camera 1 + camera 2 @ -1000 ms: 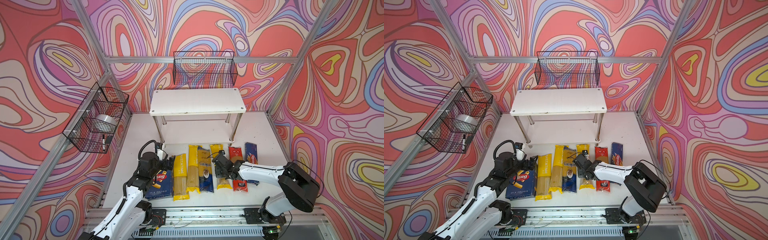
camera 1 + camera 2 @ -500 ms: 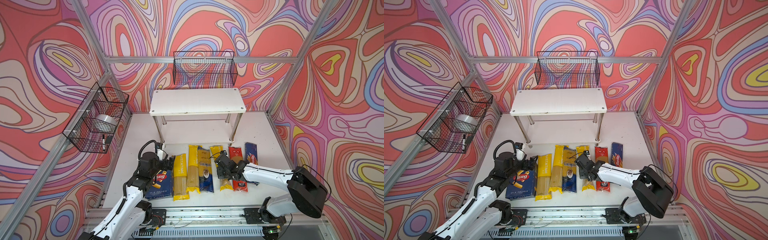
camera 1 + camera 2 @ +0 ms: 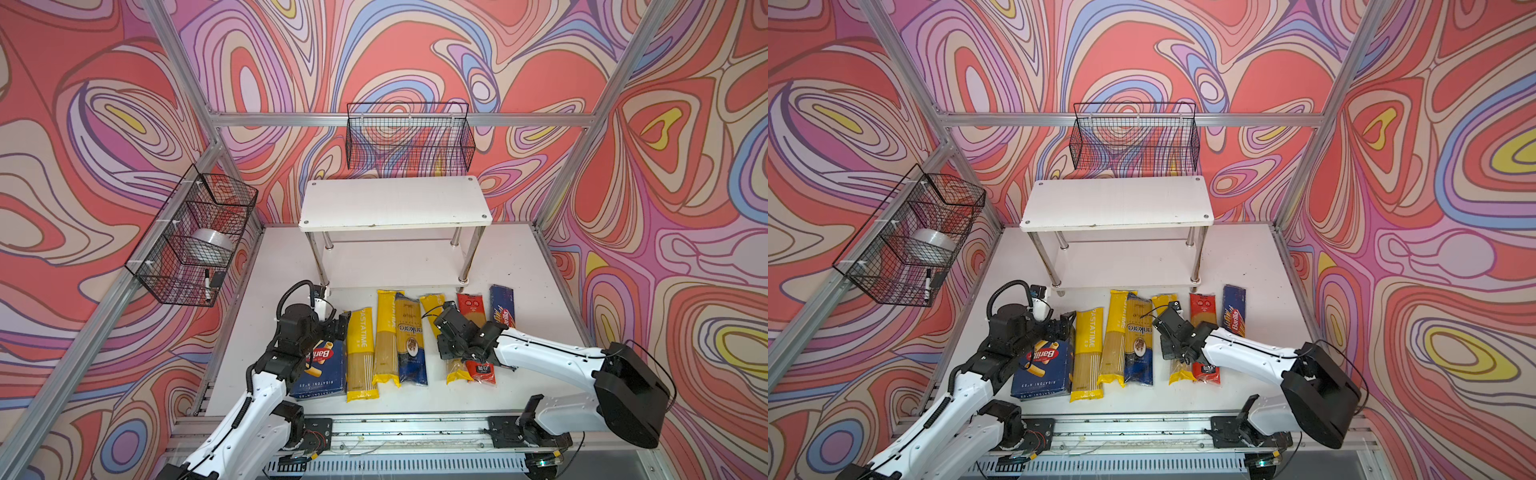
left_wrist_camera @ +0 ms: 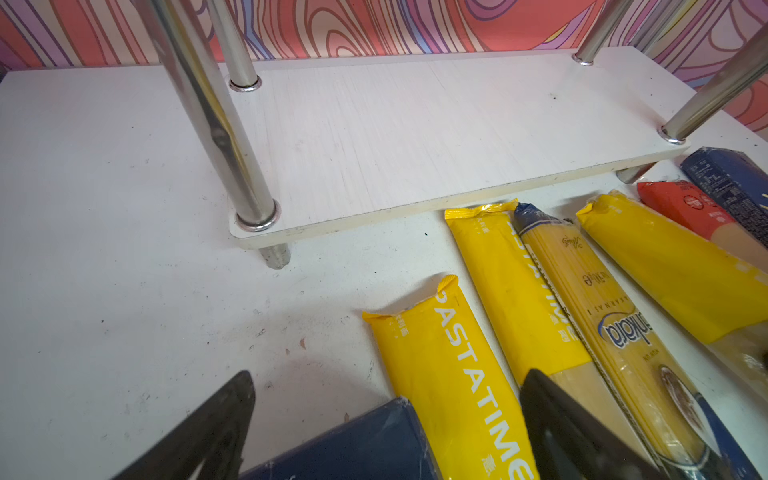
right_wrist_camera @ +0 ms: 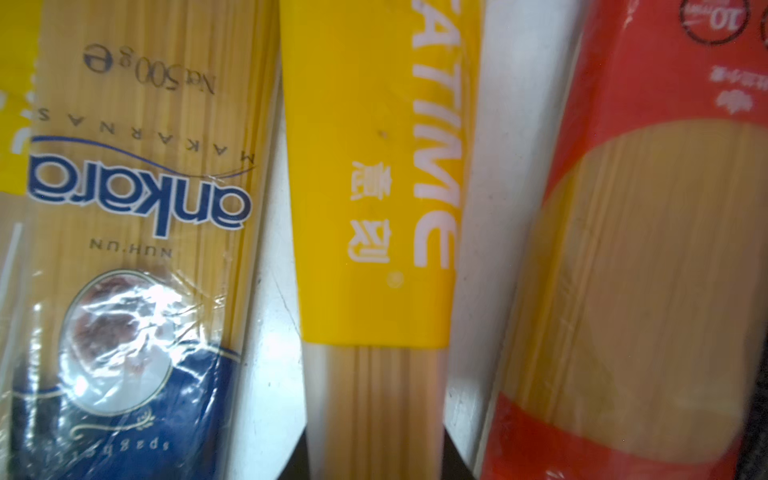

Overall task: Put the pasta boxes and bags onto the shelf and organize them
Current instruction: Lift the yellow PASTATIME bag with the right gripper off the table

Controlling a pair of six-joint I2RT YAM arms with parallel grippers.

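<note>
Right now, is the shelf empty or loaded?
Empty. Both boards of the shelf are bare; the bags and boxes all lie on the table in front of it.

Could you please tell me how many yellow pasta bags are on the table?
3. One yellow bag lies beside the rigatoni box, another against the blue Ankara bag, and the third is straddled by the right gripper, beside the red bag. None seems hidden.

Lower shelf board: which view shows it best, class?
Left wrist view: the lower board shows large, almost whole. In both top views it is small, under the upper board, faint against the table. The right wrist view misses it.
</note>
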